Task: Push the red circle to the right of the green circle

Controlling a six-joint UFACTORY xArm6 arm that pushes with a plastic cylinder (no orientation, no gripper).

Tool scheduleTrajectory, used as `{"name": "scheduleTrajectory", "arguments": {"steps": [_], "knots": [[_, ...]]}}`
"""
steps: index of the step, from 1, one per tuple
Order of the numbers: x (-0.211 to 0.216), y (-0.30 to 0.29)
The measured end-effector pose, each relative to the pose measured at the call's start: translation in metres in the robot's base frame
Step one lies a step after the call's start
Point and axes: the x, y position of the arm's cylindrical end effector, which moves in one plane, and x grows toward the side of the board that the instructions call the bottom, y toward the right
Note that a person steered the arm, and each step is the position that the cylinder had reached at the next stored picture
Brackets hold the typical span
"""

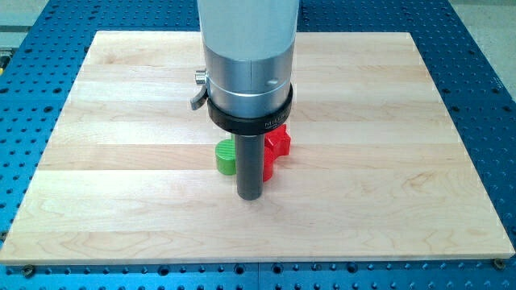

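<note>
A green circle block (225, 157) lies near the middle of the wooden board (121, 161). A red block (277, 148) lies just to its right; the rod hides part of it, so I cannot make out its full shape. My tip (250, 196) rests on the board just below and between the two blocks, with the rod standing in front of the gap between them. The arm's grey body (248, 64) covers the board's top middle.
The wooden board sits on a blue perforated table (484, 121) that surrounds it on all sides. A red star block is also visible, just behind the red block by the rod.
</note>
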Motion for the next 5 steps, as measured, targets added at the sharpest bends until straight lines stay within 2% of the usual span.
{"name": "scheduleTrajectory", "arguments": {"steps": [1, 2, 3, 5], "knots": [[0.006, -0.011], [0.035, 0.001], [0.036, 0.058], [0.006, 0.054]]}}
